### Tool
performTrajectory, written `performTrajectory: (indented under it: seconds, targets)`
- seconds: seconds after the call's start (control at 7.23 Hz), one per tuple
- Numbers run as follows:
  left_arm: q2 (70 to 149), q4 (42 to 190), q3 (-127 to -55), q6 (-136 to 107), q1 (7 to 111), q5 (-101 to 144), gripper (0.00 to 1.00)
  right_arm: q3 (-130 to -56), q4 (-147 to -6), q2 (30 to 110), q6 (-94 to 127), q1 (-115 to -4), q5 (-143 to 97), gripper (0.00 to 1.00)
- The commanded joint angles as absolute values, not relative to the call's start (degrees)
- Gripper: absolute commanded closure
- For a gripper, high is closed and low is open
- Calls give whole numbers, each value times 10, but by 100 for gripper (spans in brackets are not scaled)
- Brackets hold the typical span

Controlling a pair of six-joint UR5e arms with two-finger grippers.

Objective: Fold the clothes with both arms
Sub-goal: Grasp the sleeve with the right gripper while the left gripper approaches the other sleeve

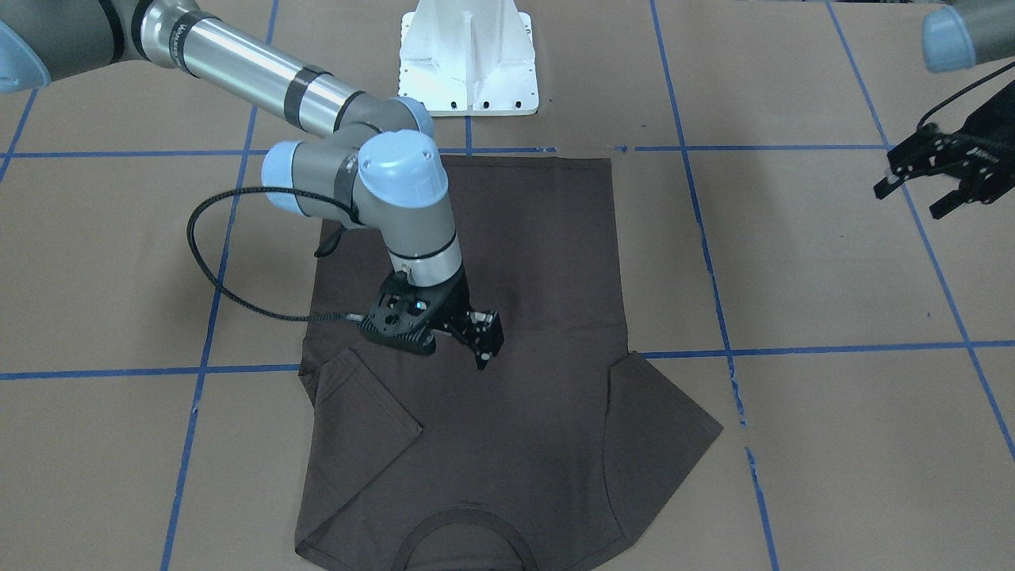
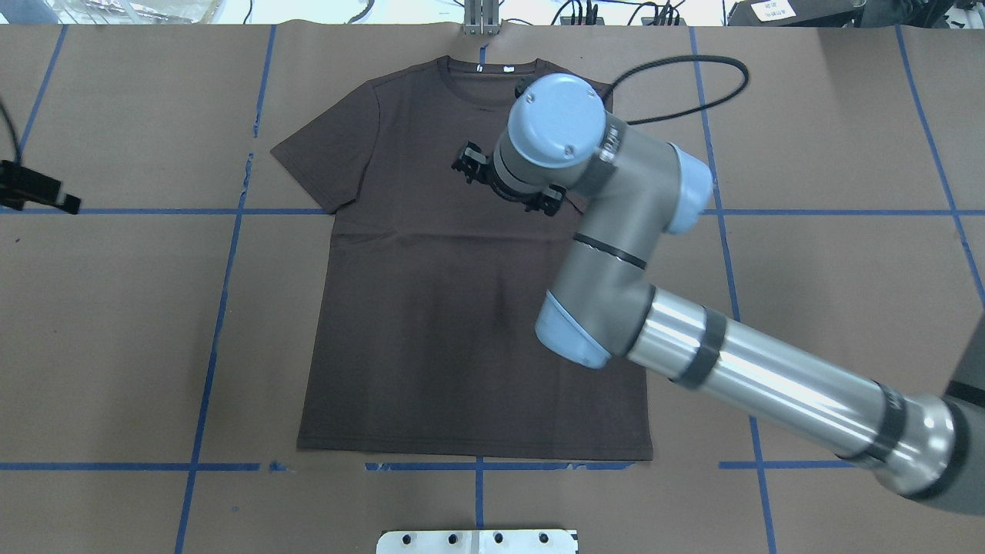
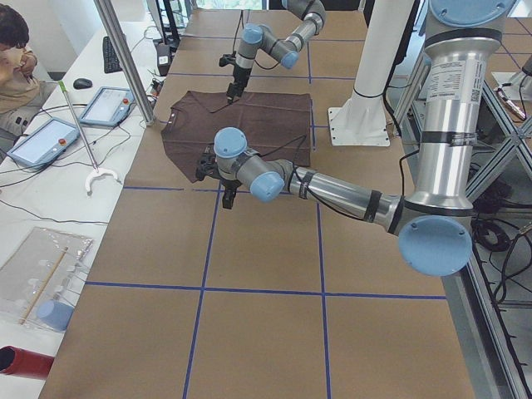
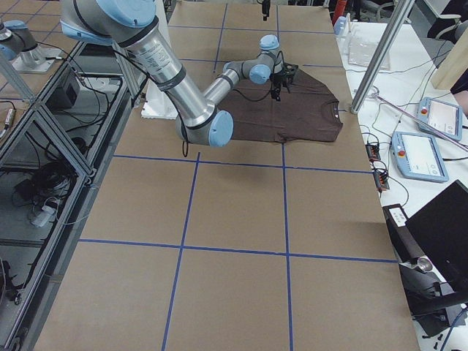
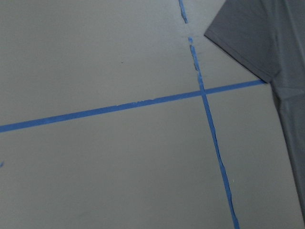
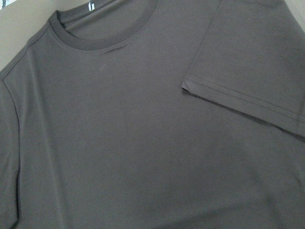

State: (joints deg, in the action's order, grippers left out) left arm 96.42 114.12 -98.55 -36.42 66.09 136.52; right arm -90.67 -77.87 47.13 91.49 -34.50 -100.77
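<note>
Hovering over the chest of the dark brown T-shirt (image 1: pixel 539 262), the right gripper (image 1: pixel 478 342) points down at the cloth in the front-facing view, with nothing visibly in its grip and its jaws too foreshortened to call open or closed. The left gripper (image 1: pixel 910 198) hangs well off to the robot's left over bare table (image 1: pixel 793 262), jaws spread and empty. The shirt lies flat, its long axis running away from the robot, hem (image 1: pixel 523 159) toward the pedestal (image 1: pixel 468 71) and collar (image 1: pixel 468 527) on the far side. The folded sleeve (image 1: pixel 365 408) is already turned in over the body on the robot's right, while the spread sleeve (image 1: pixel 666 420) lies out flat on its left. From overhead, the right arm (image 2: pixel 769 377) crosses the shirt's right half and hides that side; the spread sleeve points toward the left gripper, the nearer of the two, with open table between them. The left side view shows the left arm (image 3: pixel 332 187) standing off the shirt's near edge and the far arm above the cloth. The right side view shows wide free table on the robot's right of the shirt. The left wrist camera sees blue tape (image 5: pixel 205 93) and the spread sleeve's corner at upper right; the right wrist camera looks down on the collar and folded sleeve. The outstanding sleeve fold probably falls to the left gripper, coming in from its own side.
</note>
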Motion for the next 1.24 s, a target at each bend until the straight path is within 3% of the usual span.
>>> performTrajectory:
  seconds: [0.0,0.41,1.11]
  targets:
    - [1089,1142,-877,-482,576,1288,0,-1110,-816,610,915,-337,-1020,0]
    - [1228,1233,-726,-644,528,1218,6,-1152,-817,666,914,-339,-1020,0]
    - [1288,1289,-595,-634,513,1130,25,-1147,-815,664,907,-338,-1021,0]
